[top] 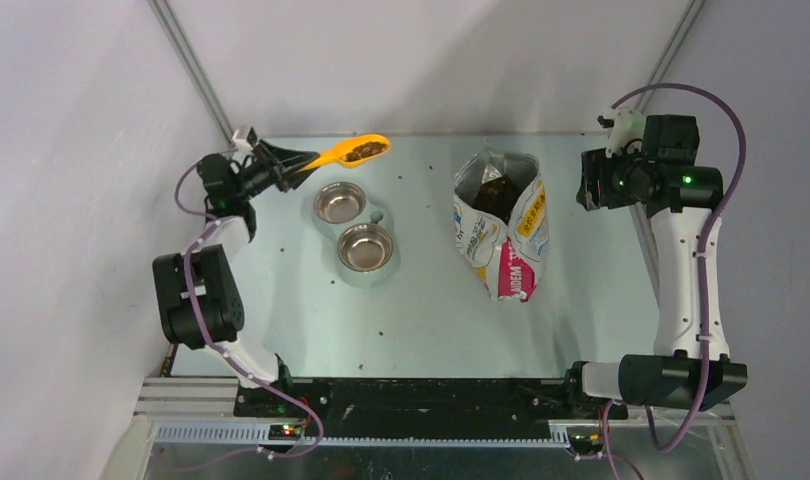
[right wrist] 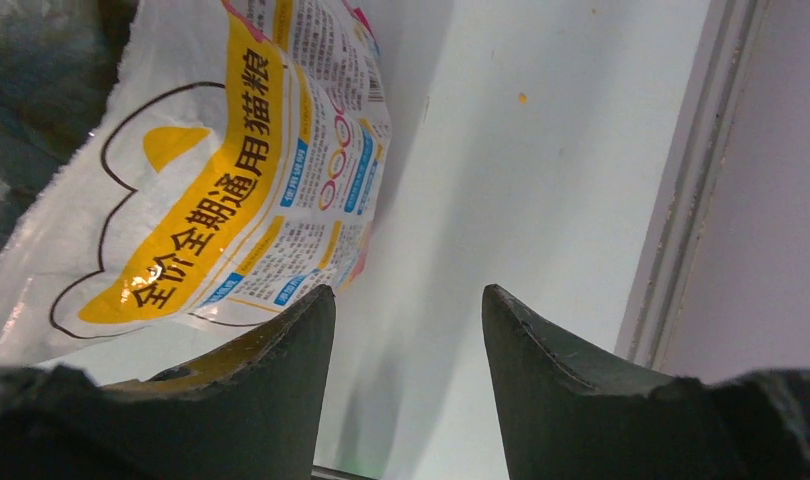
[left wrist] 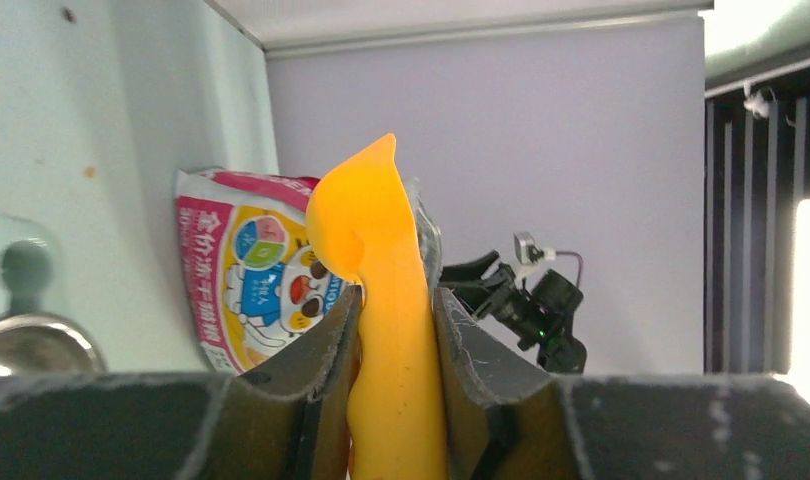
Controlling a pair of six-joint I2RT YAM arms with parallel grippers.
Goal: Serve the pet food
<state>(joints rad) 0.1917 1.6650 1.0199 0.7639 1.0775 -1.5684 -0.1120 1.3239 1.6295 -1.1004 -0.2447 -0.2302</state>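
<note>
One heap of pet food (top: 365, 150) rides in the orange scoop (top: 339, 155), beyond the left pincer (top: 299, 166) grasping its handle near the far-left corner of the surface (top: 431, 320). Two steel bowls (top: 339, 203), one bag (top: 503, 235); the right pincer (right wrist: 406, 330) is released.

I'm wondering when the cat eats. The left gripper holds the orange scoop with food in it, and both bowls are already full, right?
Not quite. The left gripper does hold the orange scoop with food in it, but the far bowl and the near bowl are empty, just bare metal. The top view shows it.
</note>
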